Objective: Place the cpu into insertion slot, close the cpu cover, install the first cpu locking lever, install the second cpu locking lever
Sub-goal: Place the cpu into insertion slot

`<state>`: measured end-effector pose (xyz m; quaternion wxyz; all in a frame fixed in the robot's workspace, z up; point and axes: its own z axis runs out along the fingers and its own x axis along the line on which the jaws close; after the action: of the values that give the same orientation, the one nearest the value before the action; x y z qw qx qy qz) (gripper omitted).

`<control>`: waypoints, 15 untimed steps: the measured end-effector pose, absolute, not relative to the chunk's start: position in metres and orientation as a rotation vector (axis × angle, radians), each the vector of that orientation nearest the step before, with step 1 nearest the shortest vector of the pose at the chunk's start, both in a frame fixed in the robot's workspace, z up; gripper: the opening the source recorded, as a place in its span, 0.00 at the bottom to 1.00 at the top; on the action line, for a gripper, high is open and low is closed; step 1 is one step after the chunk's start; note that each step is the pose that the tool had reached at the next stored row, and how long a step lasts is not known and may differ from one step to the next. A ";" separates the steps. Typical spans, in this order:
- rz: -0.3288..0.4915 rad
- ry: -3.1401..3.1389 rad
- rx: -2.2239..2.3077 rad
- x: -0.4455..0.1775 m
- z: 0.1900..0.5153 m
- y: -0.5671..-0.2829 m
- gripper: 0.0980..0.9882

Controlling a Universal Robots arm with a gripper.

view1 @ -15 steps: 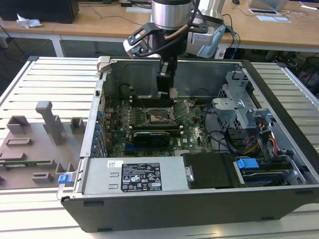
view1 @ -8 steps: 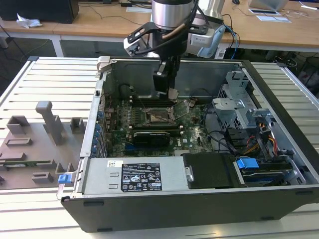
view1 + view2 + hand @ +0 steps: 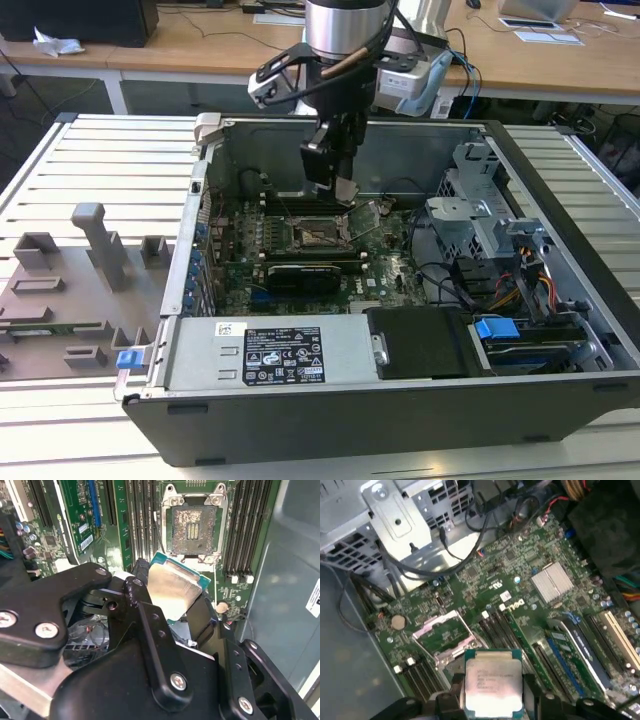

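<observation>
- Currently the cpu [image 3: 176, 587] sits clamped by its edges in the gripper [image 3: 172, 600], whose black fingers [image 3: 141, 592] are closed onto it; its silver face shows in both wrist views.
- It hangs over the green motherboard [image 3: 520, 587], near the insertion slot [image 3: 194, 527], held clear of it.
- That slot lies uncovered, dark centre exposed, between long black memory slots [image 3: 245, 527].
- In the exterior view the arm reaches down into the open computer case [image 3: 400, 420].

Silver-topped cpu [image 3: 172, 587] with teal-green edge, green motherboard [image 3: 485, 575], black fingers [image 3: 200, 617], silver-rimmed dark insertion slot [image 3: 194, 527]

Bare insertion slot [image 3: 194, 527] (memory slots [image 3: 248, 525] beside)
</observation>
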<state>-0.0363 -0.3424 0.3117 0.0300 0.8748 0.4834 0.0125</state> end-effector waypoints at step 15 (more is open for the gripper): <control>0.026 1.266 2.802 -0.036 0.312 -0.342 0.50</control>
<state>-0.0357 -0.3424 0.3117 0.0336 0.9108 0.4115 0.0085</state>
